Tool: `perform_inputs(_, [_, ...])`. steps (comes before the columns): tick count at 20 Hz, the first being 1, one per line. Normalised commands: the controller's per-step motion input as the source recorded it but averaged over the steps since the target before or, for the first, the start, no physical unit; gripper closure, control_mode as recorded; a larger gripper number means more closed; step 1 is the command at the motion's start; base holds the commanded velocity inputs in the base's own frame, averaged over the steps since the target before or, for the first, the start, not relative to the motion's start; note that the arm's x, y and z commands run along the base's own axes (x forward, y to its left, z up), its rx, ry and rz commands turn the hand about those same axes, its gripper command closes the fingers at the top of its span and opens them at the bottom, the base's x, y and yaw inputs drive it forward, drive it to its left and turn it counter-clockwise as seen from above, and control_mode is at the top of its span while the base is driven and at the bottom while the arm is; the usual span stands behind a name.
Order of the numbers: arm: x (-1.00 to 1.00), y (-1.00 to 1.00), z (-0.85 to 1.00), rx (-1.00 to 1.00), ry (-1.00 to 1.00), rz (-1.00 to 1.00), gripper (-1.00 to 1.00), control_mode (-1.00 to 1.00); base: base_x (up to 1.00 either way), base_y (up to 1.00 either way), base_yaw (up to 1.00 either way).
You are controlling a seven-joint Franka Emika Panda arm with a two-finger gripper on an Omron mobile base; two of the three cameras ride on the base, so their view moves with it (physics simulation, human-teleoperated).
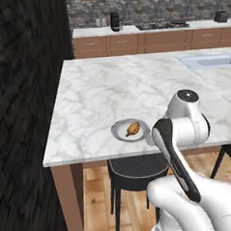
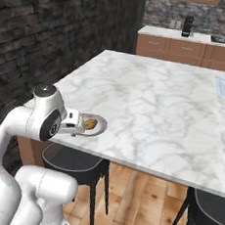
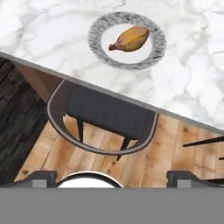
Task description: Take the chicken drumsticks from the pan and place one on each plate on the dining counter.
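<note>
A golden-brown chicken drumstick (image 3: 131,39) lies on a small round grey-white plate (image 3: 98,48) near the front edge of the marble dining counter (image 1: 116,88). The same drumstick (image 1: 133,129) and plate (image 1: 119,131) show in the left base view, and the plate (image 2: 100,126) in the right base view. My gripper (image 3: 113,179) hangs above the counter's front edge, a little back from the plate, its two fingertips (image 3: 41,178) wide apart and nothing between them. A dark shape that may be the pan (image 1: 179,22) sits on the far stove, too small to tell.
A black stool (image 3: 109,111) stands under the counter edge right below the plate, with a second stool (image 2: 210,206) to the right. A sink (image 1: 206,61) is set in the counter's far right. A dark brick wall (image 1: 24,94) runs along the left.
</note>
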Motion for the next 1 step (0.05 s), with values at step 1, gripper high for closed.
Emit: perform_inputs(1, [-0.89,-0.04,0.24,-0.18,0.00,0.11,-1.00,-1.00,0.00,0.00,0.00])
